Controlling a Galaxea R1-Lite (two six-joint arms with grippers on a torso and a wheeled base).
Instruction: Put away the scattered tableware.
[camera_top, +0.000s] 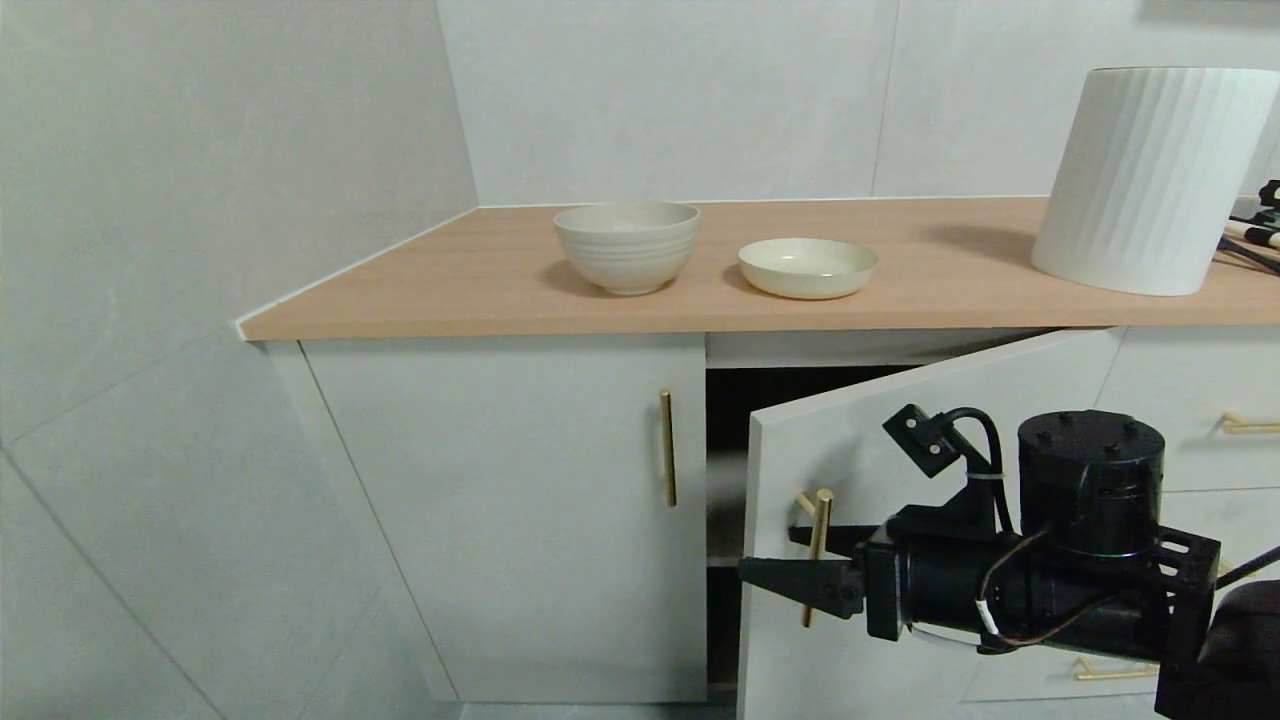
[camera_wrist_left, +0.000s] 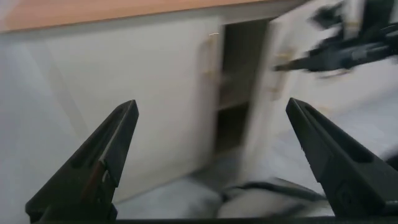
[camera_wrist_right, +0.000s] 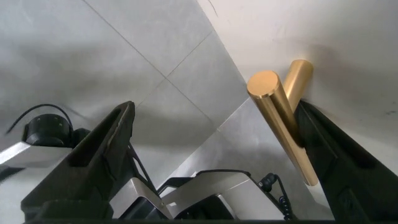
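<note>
Cream tableware is what we have to put away: a ribbed bowl (camera_top: 627, 247) and a shallow dish (camera_top: 808, 267) stand side by side, near but not touching, on the wooden tabletop (camera_top: 480, 290), directly above the cupboard (camera_top: 500, 500). Neither is held by anything, so we judge that no piece has been stowed yet. Below them the right-hand door (camera_top: 850, 450) stands partly open, showing a dark gap and the edge of a shelf (camera_wrist_left: 233, 99) inside, while the door beside it is shut. The right end effector (camera_top: 775, 553) is at the open door's brass handle (camera_top: 818, 545); its fingers are apart, with the handle between them and close against one of them, not clamped. The left end effector (camera_wrist_left: 210, 106) hangs low in front of the cupboard, well away from the tableware, with its fingers spread wide and nothing between them. A tall white ribbed container (camera_top: 1150, 180) sits further along the tabletop and seems no part of the job. We take this to be the opening step, roughly at the start: the door probably needs to swing wider, and then both the bowl and the dish are left to be lifted down and set inside
</note>
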